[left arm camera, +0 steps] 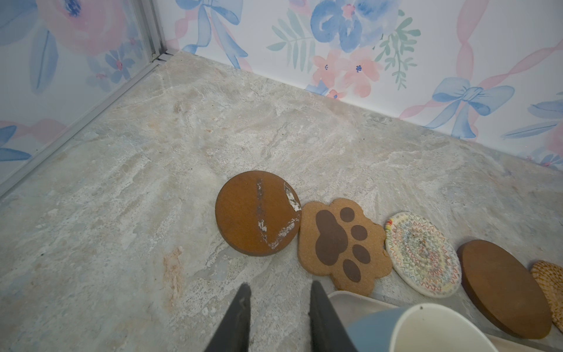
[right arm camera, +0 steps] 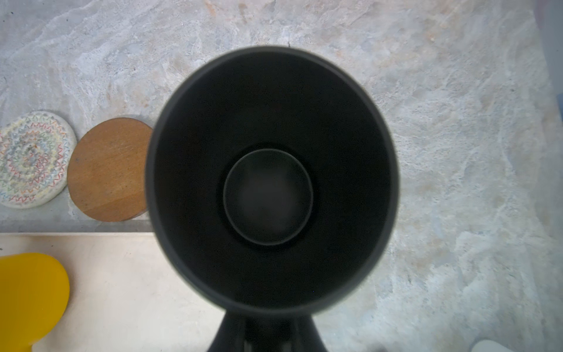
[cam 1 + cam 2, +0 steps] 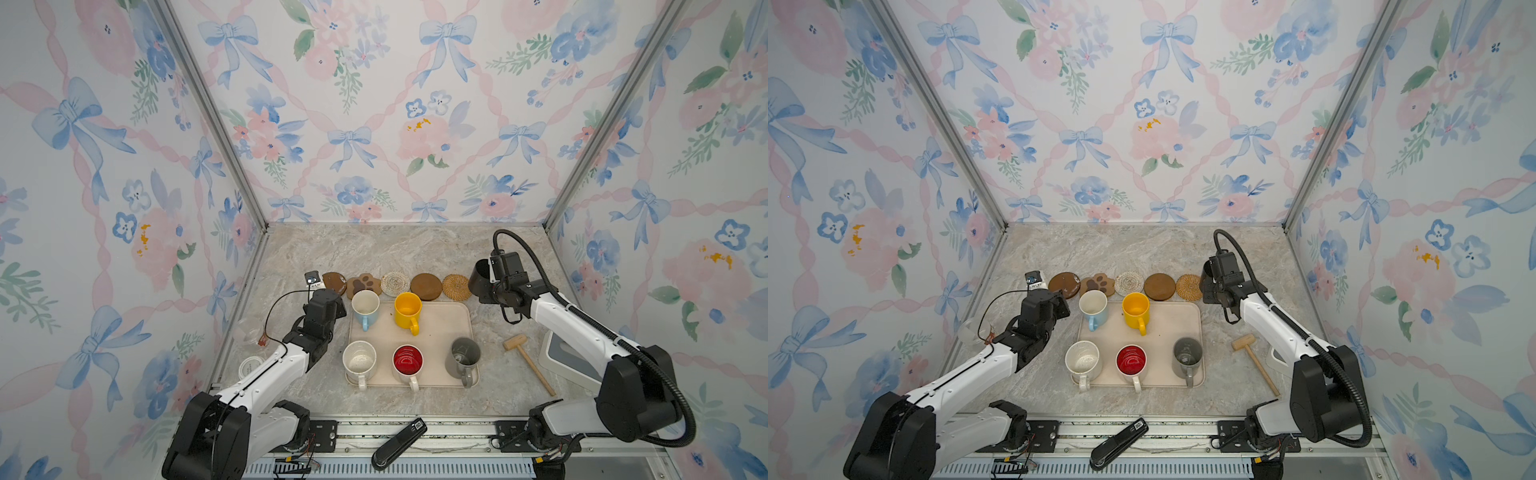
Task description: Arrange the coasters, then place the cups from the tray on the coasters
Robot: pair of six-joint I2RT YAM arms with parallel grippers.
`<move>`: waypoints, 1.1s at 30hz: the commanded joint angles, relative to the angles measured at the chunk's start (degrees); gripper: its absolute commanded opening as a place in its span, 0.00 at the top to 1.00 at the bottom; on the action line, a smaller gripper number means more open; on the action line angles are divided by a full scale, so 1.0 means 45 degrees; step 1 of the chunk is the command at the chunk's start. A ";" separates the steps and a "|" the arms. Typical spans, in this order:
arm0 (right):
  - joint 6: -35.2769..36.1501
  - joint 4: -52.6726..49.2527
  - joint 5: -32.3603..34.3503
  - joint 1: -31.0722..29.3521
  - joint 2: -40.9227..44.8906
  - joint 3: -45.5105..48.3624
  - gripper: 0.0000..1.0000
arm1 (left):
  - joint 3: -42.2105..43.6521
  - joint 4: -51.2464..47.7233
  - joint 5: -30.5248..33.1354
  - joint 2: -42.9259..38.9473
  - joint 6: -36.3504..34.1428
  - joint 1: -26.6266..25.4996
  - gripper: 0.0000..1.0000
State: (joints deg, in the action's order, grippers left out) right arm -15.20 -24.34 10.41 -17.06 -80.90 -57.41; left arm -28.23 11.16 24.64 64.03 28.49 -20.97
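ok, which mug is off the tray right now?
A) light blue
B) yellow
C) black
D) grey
C: the black mug is in the right gripper, past the rattan coaster and clear of the tray. The yellow mug, grey mug and light blue mug all stand on the tray.
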 commanded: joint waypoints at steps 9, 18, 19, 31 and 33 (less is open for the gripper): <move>0.0276 0.1510 -0.0459 0.1141 -0.0879 -0.0977 1.00 | -0.0187 0.0345 -0.0259 0.0469 -0.0151 0.0062 0.70; 0.0292 0.1901 -0.0071 0.1455 -0.1488 -0.1304 1.00 | -0.0155 0.0431 -0.0262 0.0517 -0.0189 0.0061 0.70; 0.0342 0.1925 0.0071 0.1455 -0.1559 -0.1350 1.00 | -0.0153 0.0431 -0.0262 0.0503 -0.0201 0.0061 0.70; 0.0337 0.2210 0.0205 0.1679 -0.2399 -0.1510 1.00 | 0.0005 0.0439 -0.0262 0.0284 -0.0182 0.0156 0.69; 0.0354 0.2261 0.0222 0.1702 -0.2504 -0.1535 1.00 | 0.0023 0.0438 -0.0249 0.0283 -0.0184 0.0154 0.69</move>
State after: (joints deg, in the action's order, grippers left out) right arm -14.09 -18.98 9.91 -10.09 -92.03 -61.17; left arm -28.25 12.34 23.99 65.95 28.49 -20.64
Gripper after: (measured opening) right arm 0.180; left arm 0.307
